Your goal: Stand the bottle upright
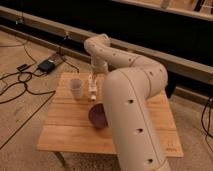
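The bottle (pixel 76 88) is the white thing lying to the right of the cup; the cup is a small container of translucent whitish plastic. It is slightly wider at the rim than at the foot, and the wood behind it shows faintly through its wall. It stands on its narrower base, its long axis is vertical and its wide mouth points straight up. No lean shows to either side.

It sits on the far-left part of the wooden table (pixel 70 131), a little in from the far edge and the left edge. The purple bowl (pixel 96 115) lies nearer and to the right of it. The bowl is broader than the cup, stands apart from it, and has its right side hidden behind the robot's arm.

The arm (pixel 131 107) rises from the near right, arches over the far edge of the table and drops steeply. This brings the gripper (pixel 92 92) down to well above the tabletop, just to the right of the cup and just beyond the bowl. A narrow strip of bare wood shows between the gripper and the cup, so the two do not touch. The gripper is part open; whether it holds anything cannot be told.

On the floor to the left, dark cables (pixel 20 86) run toward a small black box (pixel 47 65) beyond the table's far-left corner.
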### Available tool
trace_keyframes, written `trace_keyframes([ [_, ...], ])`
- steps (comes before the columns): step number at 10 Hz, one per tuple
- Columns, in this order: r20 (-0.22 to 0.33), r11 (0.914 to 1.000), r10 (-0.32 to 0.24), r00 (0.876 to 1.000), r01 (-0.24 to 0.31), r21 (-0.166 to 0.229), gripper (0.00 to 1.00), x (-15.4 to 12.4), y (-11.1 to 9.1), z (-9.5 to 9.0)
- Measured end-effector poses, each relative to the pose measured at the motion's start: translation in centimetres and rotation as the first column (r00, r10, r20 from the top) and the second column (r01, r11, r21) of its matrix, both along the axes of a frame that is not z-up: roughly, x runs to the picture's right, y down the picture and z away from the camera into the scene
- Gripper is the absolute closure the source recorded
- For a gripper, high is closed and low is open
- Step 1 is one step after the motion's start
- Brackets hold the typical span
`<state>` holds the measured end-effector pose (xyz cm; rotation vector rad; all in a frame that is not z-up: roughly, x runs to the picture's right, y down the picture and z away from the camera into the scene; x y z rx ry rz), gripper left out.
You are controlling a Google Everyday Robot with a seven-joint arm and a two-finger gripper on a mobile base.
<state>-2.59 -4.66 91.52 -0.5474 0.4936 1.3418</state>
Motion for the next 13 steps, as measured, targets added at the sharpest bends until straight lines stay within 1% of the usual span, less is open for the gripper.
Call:
trace_keyframes([
  [1, -0.001, 0.9999, 0.000, 1.000, 0.000, -0.011, 0.35, -0.4, 0.4, 0.9],
  [2, 0.000, 0.9999, 0.001, 1.000, -0.001, -0.016, 0.35, -0.7, 0.5, 1.4],
  [5, 0.021, 0.9998, -0.001, 1.000, 0.002, -0.022, 0.35, -1.8, 0.5, 2.1],
  [7, 0.033, 0.9995, -0.019, 0.999, 0.020, -0.025, 0.35, -2.2, 0.9, 2.6],
  [10, 0.038, 0.9982, -0.055, 0.998, 0.056, -0.021, 0.35, -2.5, 1.2, 3.9],
  [11, 0.048, 0.9972, -0.072, 0.996, 0.073, -0.018, 0.35, -2.9, 1.2, 4.5],
  [13, 0.062, 0.9968, -0.078, 0.995, 0.079, -0.013, 0.35, -3.4, 1.0, 4.9],
])
